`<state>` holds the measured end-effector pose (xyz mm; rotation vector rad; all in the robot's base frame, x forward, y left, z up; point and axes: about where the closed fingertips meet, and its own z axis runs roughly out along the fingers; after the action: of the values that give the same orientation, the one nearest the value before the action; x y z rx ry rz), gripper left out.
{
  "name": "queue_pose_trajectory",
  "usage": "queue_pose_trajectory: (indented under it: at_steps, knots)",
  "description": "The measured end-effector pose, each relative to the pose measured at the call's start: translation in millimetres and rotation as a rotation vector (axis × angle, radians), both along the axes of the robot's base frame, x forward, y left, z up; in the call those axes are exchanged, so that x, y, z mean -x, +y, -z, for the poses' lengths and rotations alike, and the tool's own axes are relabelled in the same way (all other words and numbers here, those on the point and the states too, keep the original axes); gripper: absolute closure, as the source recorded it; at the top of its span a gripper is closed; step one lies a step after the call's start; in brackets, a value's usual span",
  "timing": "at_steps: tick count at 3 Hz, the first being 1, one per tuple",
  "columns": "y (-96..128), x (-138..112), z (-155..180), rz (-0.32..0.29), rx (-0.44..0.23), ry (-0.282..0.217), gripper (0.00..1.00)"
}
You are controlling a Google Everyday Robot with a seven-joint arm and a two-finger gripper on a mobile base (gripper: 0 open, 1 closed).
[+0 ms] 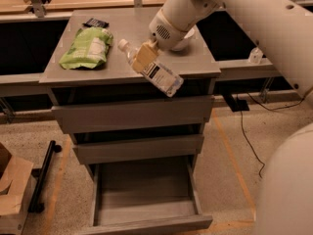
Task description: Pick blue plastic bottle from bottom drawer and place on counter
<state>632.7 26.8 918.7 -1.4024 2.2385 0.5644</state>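
In the camera view, upper centre, the blue plastic bottle (160,76) is clenched near its neck by the gripper (145,58). Its long axis is tilted, cap upper left and base lower right, reaching past the front edge of the counter (117,23). The bottom drawer (146,202) is seen open below.

- A green pouch (87,48) lies flat at your upper left, a small dark packet (95,22) just behind it.
- A cardboard box (12,190) sits at your lower left, a black bar (44,175) on the floor beside it.
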Motion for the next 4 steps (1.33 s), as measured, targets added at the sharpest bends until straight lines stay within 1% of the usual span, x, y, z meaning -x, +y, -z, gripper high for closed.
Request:
queue_pose_trajectory:
  at_steps: [1, 2, 3, 4]
  knots:
    - [-10.7, -25.8, -34.8, 0.078, 0.014, -0.135, 1.00]
    - [-22.9, -56.2, -58.2, 0.155, -0.015, -0.243, 1.00]
    - [-30.9, -97.8, -67.7, 0.221, -0.052, -0.335, 1.00]
    - [-38.1, -133.8, -65.5, 0.272, -0.069, -0.368, 1.00]
